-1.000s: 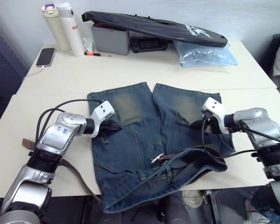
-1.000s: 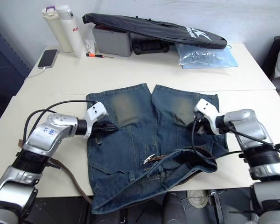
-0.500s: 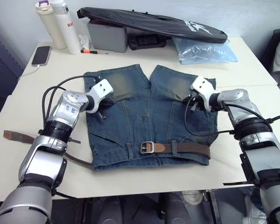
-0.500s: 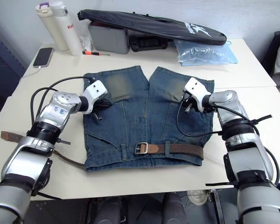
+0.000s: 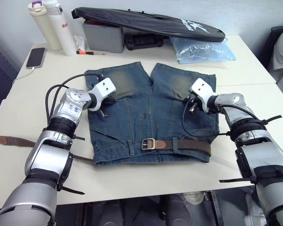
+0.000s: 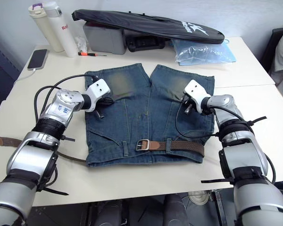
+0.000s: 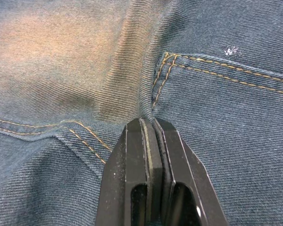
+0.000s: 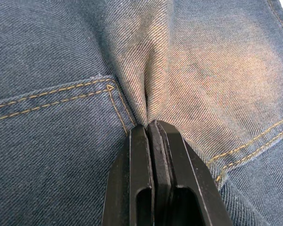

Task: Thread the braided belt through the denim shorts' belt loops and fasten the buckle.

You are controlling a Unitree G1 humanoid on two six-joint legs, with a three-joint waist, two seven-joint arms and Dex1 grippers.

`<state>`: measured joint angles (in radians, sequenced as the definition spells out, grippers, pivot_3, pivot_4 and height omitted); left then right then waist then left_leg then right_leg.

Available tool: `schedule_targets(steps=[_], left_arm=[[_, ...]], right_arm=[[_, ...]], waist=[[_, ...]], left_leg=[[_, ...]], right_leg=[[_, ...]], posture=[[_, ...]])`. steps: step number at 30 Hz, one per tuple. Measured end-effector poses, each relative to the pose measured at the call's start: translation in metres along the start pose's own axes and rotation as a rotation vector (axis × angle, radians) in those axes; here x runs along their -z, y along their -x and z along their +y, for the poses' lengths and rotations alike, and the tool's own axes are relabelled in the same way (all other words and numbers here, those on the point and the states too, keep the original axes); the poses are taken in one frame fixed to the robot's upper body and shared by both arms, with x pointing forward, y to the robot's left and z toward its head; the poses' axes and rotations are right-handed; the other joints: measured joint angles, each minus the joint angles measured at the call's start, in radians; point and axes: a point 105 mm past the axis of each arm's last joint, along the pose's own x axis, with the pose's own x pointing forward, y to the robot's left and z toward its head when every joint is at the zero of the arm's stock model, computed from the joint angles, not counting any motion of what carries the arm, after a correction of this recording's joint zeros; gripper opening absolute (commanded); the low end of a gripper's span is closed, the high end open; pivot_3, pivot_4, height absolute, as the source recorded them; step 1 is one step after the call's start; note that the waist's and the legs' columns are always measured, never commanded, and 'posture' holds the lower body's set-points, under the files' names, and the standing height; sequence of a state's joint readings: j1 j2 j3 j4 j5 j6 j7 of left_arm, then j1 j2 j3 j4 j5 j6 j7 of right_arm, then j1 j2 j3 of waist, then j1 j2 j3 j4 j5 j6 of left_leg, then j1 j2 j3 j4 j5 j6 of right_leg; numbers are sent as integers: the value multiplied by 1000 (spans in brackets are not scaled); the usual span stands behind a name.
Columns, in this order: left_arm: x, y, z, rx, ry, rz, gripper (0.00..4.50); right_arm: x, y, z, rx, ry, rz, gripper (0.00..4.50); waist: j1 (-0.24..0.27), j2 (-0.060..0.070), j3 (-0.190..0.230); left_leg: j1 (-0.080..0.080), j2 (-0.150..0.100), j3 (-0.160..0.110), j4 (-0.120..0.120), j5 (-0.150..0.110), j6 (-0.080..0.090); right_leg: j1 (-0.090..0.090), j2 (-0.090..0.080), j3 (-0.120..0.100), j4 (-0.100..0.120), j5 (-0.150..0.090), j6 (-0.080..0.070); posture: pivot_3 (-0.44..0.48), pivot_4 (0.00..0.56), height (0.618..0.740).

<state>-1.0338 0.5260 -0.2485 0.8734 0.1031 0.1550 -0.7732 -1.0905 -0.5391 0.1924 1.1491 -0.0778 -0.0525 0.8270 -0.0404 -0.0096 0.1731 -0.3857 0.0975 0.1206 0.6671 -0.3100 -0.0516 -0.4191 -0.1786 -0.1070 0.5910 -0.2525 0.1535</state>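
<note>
Denim shorts point(image 5: 148, 117) lie flat mid-table, braided belt point(image 5: 184, 145) threaded along the waistband at 6 o'clock, buckle point(image 5: 148, 143) not fastened (its tail trails past 9 o'clock). Left gripper point(image 7: 147, 123) and right gripper point(image 8: 150, 127) each pinch a fabric fold.

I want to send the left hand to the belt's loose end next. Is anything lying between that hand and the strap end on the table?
Nothing visible does. The left hand is pinching the denim shorts; the braided belt end lies on bare table beside the left arm.
</note>
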Motion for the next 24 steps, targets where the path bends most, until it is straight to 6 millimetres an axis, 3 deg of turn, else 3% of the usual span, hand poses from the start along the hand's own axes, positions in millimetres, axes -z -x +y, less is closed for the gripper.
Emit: schedule_targets(steps=[2,6,7,8,13,15,19,23,24], left_arm=[[1,2,-5,34,19,-27,2351],[2,8,-15,106,60,-82,4227],[5,13,-18,127,68,-92,4500],[7,17,-19,143,83,-100,4500],[7,59,-9,179,225,-185,4500],[-1,88,-7,205,292,-257,4500],[-2,140,-32,323,409,-322,4500],[6,155,-64,382,443,-320,4500],[12,159,-71,368,458,-313,4500]], right_arm=[[-1,2,-2,-1,0,-3,1508],[-12,10,-10,-14,-11,-26,3530],[-17,13,-12,-33,-20,-44,4033],[-19,17,-13,-47,-28,-52,4443],[-41,55,-27,-128,-46,-115,4443],[-49,78,-22,-199,-27,-135,4443],[-39,106,12,-299,-31,-118,4443],[-33,114,55,-404,-60,-121,4443],[-31,117,65,-419,-92,-120,4443]], waist=[[-1,0,0],[-4,1,1],[-8,1,1],[-12,1,1],[-16,2,2],[-15,2,2],[-11,2,2],[-3,2,2],[-7,3,2]], left_leg=[[0,0,0,0,0,0],[0,0,0,-1,0,0],[0,0,0,-1,0,0],[0,0,0,-1,0,0],[-4,0,2,-2,0,0],[-5,1,2,-3,0,0],[-3,1,3,-3,-2,-2],[-3,0,-2,-1,-1,-2],[-5,-5,-16,-3,1,1]], right_leg=[[0,0,0,0,0,0],[0,0,0,0,0,0],[-1,0,0,0,0,0],[-1,0,0,0,0,0],[-7,0,0,2,0,0],[-9,0,0,2,0,0],[-10,0,-1,3,-1,-1],[-7,-2,-3,5,-1,-2],[0,-7,-14,4,-1,-2]], posture=[[0,150,739],[0,150,739],[0,150,739],[0,150,739],[0,150,739],[0,150,739],[0,150,739],[0,150,740],[0,150,740]])
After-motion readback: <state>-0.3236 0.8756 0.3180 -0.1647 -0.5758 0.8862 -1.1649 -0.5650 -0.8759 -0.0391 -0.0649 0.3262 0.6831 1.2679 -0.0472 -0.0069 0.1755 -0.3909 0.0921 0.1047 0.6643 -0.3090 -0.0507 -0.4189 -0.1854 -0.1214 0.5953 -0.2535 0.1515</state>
